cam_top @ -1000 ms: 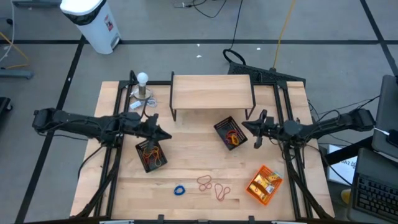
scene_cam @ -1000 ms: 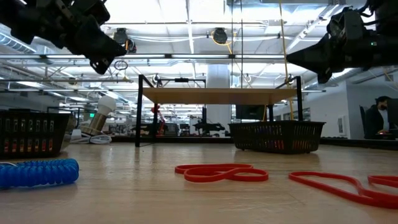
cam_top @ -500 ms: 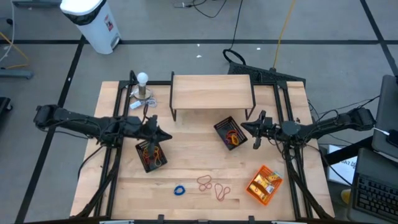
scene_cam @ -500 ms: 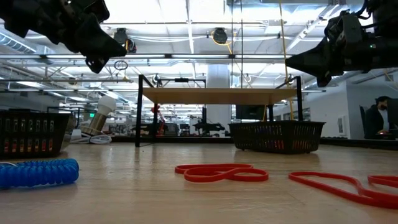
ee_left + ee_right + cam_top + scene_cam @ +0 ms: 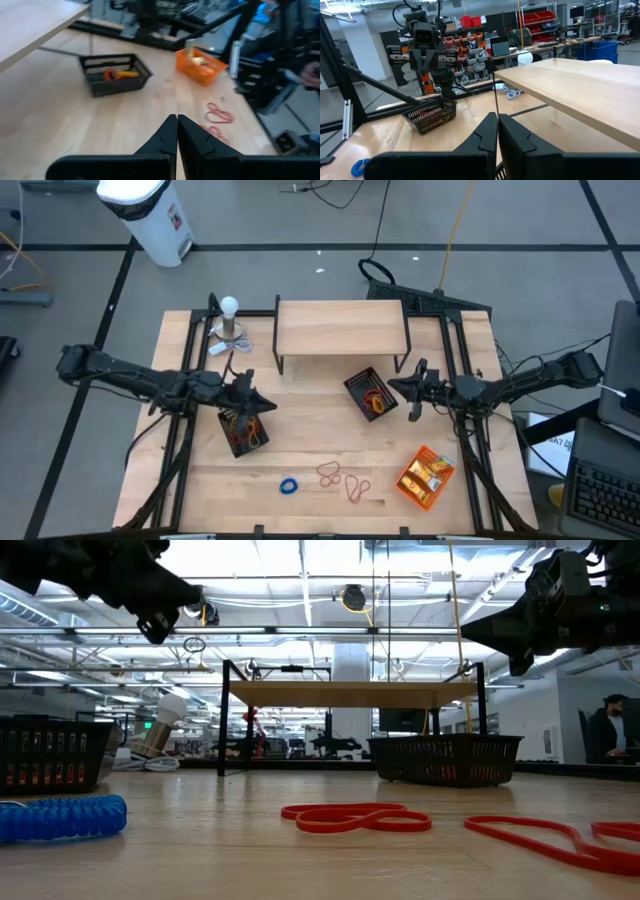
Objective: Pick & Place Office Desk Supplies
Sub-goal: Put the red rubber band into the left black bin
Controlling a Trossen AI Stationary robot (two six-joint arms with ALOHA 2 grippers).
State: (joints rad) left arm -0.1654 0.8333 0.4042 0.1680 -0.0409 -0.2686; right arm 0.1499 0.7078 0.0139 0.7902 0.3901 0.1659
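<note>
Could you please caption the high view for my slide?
Both grippers, left and right, shut and empty above mesh trays; red bands lie loose.

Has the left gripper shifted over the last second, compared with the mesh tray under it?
Yes, slightly. In the high view the left gripper has slid toward the near table edge, now over the black mesh tray instead of just beyond its far rim.
</note>
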